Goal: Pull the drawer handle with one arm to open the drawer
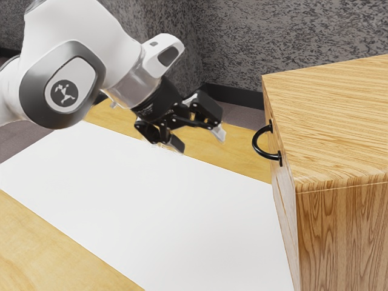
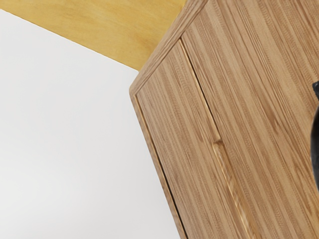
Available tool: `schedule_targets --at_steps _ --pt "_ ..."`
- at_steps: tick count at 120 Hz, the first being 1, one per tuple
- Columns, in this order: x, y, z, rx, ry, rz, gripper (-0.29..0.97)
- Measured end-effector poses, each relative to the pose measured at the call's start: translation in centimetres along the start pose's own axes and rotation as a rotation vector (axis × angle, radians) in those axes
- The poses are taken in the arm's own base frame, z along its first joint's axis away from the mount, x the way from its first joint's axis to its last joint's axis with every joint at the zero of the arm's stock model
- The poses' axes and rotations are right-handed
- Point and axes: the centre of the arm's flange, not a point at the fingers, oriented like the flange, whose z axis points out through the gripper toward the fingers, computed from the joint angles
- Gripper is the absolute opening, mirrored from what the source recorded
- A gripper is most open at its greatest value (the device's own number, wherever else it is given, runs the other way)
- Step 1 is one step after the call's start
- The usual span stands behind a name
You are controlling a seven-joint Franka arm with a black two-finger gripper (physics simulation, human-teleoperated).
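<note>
A wooden cabinet (image 1: 330,157) stands at the exterior view's right, its drawer front facing left. A black curved handle (image 1: 264,144) sticks out of that front near the top. My black gripper (image 1: 200,138) hangs over the table to the left of the handle, a short gap away from it, fingers (image 1: 176,142) spread open with nothing between them. In the wrist view the cabinet's drawer front (image 2: 199,164) shows as striped wood with a thin seam, and a dark piece of the handle (image 2: 315,134) sits at the frame's edge.
A white mat (image 1: 139,200) covers most of the wooden table (image 1: 36,254) under the arm. A dark speckled wall (image 1: 273,36) rises behind. The cabinet blocks the exterior view's right side.
</note>
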Motion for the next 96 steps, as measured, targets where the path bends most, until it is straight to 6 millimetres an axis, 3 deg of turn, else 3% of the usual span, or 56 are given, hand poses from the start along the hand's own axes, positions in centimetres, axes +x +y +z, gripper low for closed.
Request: schedule_targets --at_steps 10,42,60,74,96 --pt "0.7 -0.4 -0.3 -0.070 0.021 -0.037 0.68" --pt "1.1 -1.8 2.2 -0.185 -0.017 -0.142 0.68" --pt "1.1 -0.7 4.3 -0.214 -0.037 -0.161 0.68" --pt "1.1 0.0 4.6 -0.239 -0.029 -0.165 0.68" --pt "3.4 1.1 6.4 -0.240 0.003 -0.175 0.68"
